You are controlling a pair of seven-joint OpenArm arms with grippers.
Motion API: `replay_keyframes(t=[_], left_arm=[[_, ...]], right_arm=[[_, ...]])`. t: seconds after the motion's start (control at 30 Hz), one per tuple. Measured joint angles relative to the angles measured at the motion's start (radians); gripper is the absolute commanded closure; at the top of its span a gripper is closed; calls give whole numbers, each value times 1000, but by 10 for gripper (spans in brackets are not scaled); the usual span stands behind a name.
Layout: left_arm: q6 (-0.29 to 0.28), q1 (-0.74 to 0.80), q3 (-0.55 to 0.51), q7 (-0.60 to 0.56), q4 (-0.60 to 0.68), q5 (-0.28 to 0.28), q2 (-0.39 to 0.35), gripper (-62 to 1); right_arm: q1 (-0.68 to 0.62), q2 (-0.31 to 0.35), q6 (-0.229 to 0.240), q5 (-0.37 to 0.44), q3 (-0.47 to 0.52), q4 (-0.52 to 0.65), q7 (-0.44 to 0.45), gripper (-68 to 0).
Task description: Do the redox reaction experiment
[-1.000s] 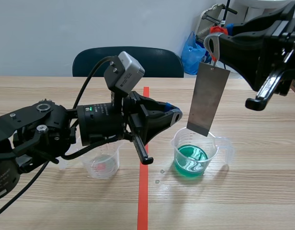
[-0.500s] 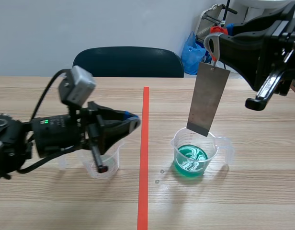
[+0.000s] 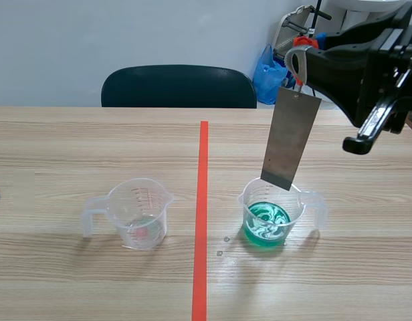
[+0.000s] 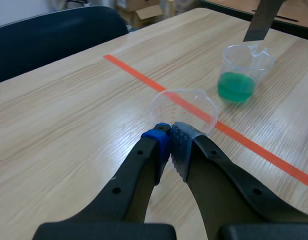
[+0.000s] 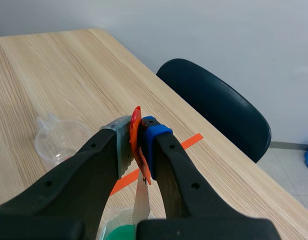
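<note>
Well, the metal strip (image 3: 291, 139) is flat, grey, rectangular.

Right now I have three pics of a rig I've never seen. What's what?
It's a two-armed robot at a wooden table. The wide picture is shot from between the arms; the other two come from wrist cameras looking past each arm's jaws. On the table: a beaker of green liquid right of the red tape line, a nearly empty beaker left of it. The right arm is raised, jaws shut on an orange-red tab from which a metal strip hangs, lower end at the green beaker's mouth. The left arm sits off to the side, jaws shut on nothing.
</note>
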Motion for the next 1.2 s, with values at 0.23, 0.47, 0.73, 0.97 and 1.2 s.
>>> replay_keyframes(t=[0.23,0.47,0.73,0.97,1.2], left_arm=[[43,375,-261,-293,-2,238,147,-26],[145,553,-315,-502,-2,398,289,-27],[204,595,-348,-643,-4,523,388,-156],[204,595,-353,-643,-4,539,423,-619],[204,595,-353,-644,-4,536,455,-623]], right_arm=[[0,0,0,0,0,0,0,-6],[0,0,0,0,0,0,0,-6],[0,0,0,0,0,0,0,-6],[0,0,0,0,0,0,0,-6],[0,0,0,0,0,0,0,-6]])
